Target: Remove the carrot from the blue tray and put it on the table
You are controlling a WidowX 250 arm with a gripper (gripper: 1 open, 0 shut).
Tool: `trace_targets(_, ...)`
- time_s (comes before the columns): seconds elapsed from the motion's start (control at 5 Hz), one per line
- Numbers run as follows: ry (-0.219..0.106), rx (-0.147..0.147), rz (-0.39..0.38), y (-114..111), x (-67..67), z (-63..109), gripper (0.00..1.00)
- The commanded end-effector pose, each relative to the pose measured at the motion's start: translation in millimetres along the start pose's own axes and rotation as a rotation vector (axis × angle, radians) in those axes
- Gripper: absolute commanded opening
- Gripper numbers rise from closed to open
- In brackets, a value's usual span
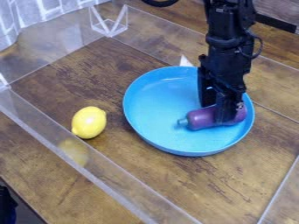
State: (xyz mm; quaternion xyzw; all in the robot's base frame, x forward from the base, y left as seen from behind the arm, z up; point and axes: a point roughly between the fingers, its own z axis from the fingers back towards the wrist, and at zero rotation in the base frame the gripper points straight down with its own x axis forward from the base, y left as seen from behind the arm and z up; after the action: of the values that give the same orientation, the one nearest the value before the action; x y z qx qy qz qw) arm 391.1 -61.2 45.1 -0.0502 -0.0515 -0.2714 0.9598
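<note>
The carrot (208,117), a small purple vegetable with a greenish tip pointing left, lies inside the blue tray (158,109) near its right rim. My gripper (222,108) points straight down right over the carrot's right end. Its black fingers (205,101) stand spread on either side of the carrot, and the jaws look open, not clamped. The table (140,188) of dark wooden planks surrounds the tray.
A yellow lemon (89,122) lies on the wood left of the tray. Clear acrylic walls (47,118) run along the left and front sides. A clear stand (111,17) sits at the back.
</note>
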Motion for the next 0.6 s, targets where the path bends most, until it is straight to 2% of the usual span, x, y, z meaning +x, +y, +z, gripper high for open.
trace_targets(0.0,-0.061,0.009,-0.044,-15.5,16.2,16.5,1.00)
trace_targets(0.2,-0.065,0.007,-0.019,-23.9,13.1,18.1,1.00)
trace_targets(0.4,-0.066,0.005,0.010,-29.9,8.6,21.0,0.00)
